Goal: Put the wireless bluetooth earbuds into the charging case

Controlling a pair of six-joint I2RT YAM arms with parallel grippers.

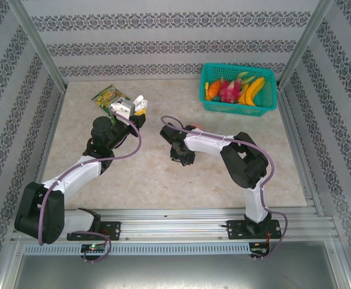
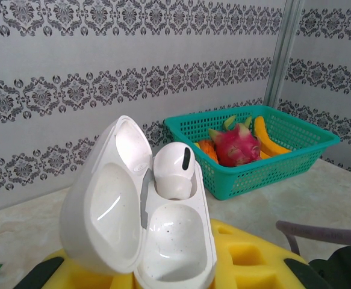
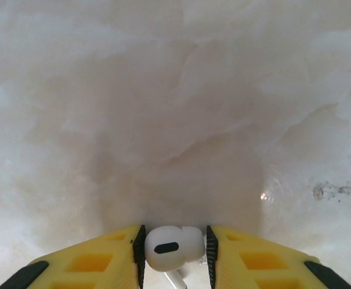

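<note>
My left gripper [image 1: 133, 109] is raised at the back left and shut on the white charging case [image 2: 175, 241], whose lid stands open. One white earbud [image 2: 174, 168] sits in the case's far socket, and the near socket is bare. My right gripper [image 3: 175, 248] is low over the marble table near the middle [image 1: 181, 156]. A second white earbud [image 3: 166, 245] lies between its yellow fingers [image 3: 103, 260], with the black pads close against both sides and its stem pointing back toward the camera.
A teal basket [image 1: 238, 107] of toy fruit stands at the back right. A green packet [image 1: 106, 95] lies at the back left beside the left gripper. Patterned walls and metal posts ring the table.
</note>
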